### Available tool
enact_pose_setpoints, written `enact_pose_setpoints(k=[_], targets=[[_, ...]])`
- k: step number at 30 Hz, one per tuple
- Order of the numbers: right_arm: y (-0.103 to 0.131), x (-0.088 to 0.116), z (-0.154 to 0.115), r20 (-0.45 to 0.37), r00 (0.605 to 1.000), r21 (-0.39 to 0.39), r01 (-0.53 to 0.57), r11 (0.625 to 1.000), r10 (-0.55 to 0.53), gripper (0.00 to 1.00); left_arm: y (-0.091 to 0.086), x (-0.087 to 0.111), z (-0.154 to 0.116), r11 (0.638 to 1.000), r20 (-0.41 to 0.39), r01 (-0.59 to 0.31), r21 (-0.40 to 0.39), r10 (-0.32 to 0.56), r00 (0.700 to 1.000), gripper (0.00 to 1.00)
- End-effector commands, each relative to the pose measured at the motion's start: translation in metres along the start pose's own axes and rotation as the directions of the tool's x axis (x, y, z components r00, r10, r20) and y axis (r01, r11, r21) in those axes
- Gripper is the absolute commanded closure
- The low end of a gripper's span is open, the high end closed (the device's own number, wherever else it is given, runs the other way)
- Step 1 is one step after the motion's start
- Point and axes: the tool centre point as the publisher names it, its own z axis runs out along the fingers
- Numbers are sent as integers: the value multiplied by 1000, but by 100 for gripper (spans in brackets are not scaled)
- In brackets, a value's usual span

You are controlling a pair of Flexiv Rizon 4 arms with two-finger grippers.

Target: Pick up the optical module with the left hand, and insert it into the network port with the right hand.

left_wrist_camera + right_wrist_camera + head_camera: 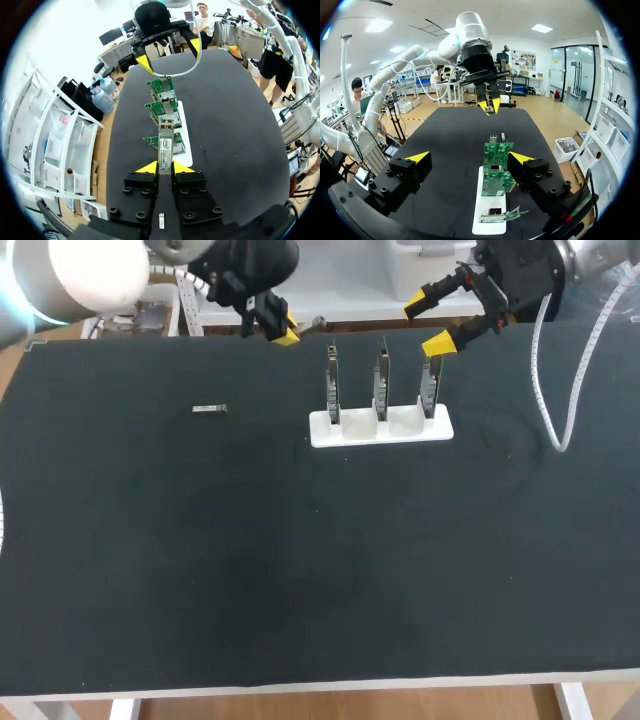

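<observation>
1. Silver metal optical module (165, 147), clamped in the left tool (165, 167), up near the black desk's (300, 570) far edge.
2. The right tool (430, 325) hangs wide open by the green circuit boards (496, 155); it should grip the module squarely, lined up with a network port (494, 168).

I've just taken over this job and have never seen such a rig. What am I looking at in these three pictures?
This is a robot with two arms working at a black table. The head view looks down from above and behind the robot. Each round picture comes from a camera on one wrist, looking out along that arm's fingers. On the table stands a white holder with three green circuit boards upright in a row. A small loose module lies apart from the holder, on the left arm's side. The left gripper is shut on an optical module, which points toward the boards. The right gripper is open and empty, by the row's right end.
</observation>
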Motion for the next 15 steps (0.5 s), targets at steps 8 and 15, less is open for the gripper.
enact_pose_setpoints(k=[8, 15], targets=[[1, 0, 0, -1, 1000, 3, 0, 1000, 0, 0, -11, 5, -2, 999, 15, -28, -23, 28, 999, 100], [1, 0, 0, -1, 1000, 3, 0, 1000, 0, 0, -11, 5, -2, 999, 15, -28, -23, 28, 999, 100]])
